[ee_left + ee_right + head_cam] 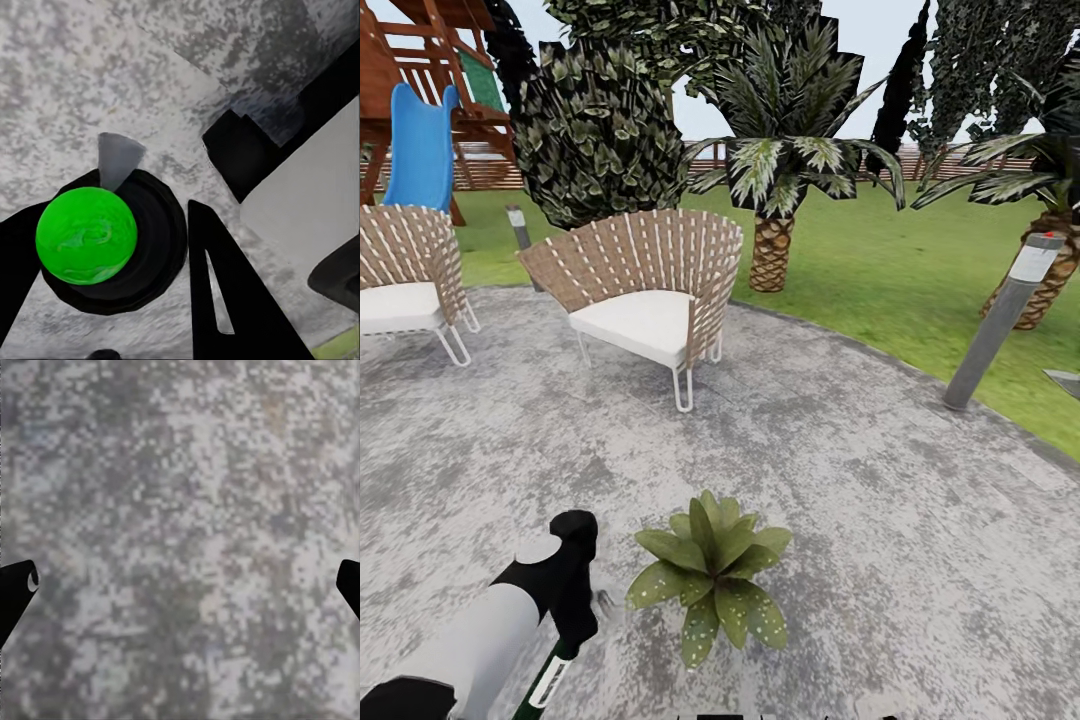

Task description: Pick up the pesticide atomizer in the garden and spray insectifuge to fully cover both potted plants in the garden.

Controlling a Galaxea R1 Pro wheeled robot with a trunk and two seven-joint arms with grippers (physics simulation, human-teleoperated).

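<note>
The pesticide atomizer [101,229] sits between the two black fingers of the left gripper [112,262]; in the left wrist view it is seen end-on, a bright green round top inside a dark ring with a pale grey wedge, probably its nozzle, pointing toward about twelve o'clock over the patio [90,75]. One finger [225,300] lies just beside the ring at three o'clock and the other touches it at nine, so I judge the pincer closed on the bottle, its long axis running along the camera's line of sight. In the head view a thin green-and-white shaft [548,680] hangs below the left gripper [572,600] at about seven o'clock in the picture; it is cut by the frame edge. The potted plant [712,578] lies at roughly three o'clock from that gripper, near it, so the left arm is plainly the nearer one, and spraying seems to turn on the nozzle facing those leaves. Its pot is hidden under the rosette. The right gripper [180,585] shows two dark fingertips [16,589] at opposite edges, spread wide over bare paving. A wicker chair [645,290] and a lamp post [1000,320] stand beyond.
</note>
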